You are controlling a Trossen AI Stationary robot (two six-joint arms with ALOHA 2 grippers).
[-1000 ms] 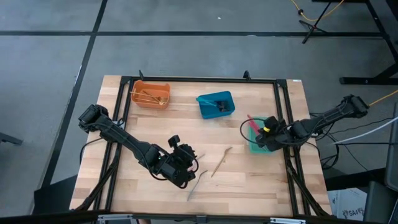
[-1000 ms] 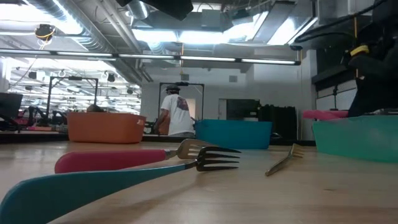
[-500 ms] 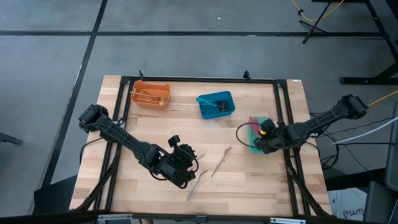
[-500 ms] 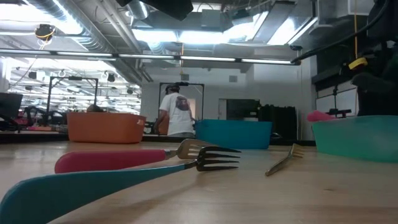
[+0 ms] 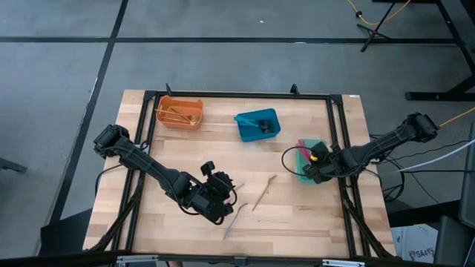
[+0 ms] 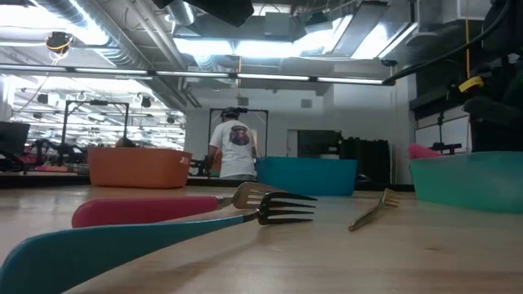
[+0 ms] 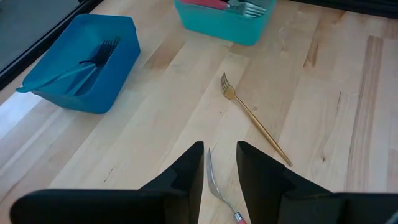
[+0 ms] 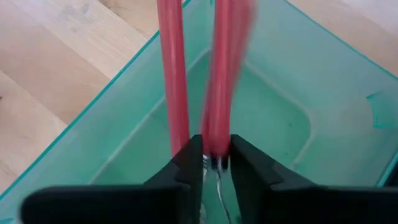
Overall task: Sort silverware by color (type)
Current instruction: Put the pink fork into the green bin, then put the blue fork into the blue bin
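My right gripper [image 8: 216, 146] stands low over the green bin [image 5: 319, 145] at the table's right, fingers slightly apart on either side of a blurred red-handled utensil [image 8: 225, 68]. A second red handle [image 8: 171, 74] leans on the bin's wall beside it. My left gripper [image 7: 219, 149] hovers open above the table's middle, over a red-handled fork [image 7: 214, 180] that lies flat. A gold fork [image 5: 263, 191] lies flat to its right. The orange bin [image 5: 180, 113] holds gold utensils, and the blue bin [image 5: 257, 124] holds blue-handled forks. My right gripper has the blurred utensil's neck [image 8: 216, 163], where red handle meets metal, between its fingers, which come steeply from above. The handle slants up out of the bin. I cannot tell whether the fingers touch it.
In the low view a red-handled fork [image 6: 163, 209] and a teal-handled fork [image 6: 122, 245] lie side by side on the near part of the table. Black frame rails run along the table's edges. A person stands in the room beyond the table.
My right gripper has sunk toward the green bin and gone a little toward the table's left, carrying the red-handled utensil, whose handle now sticks out less above the bin's rim.
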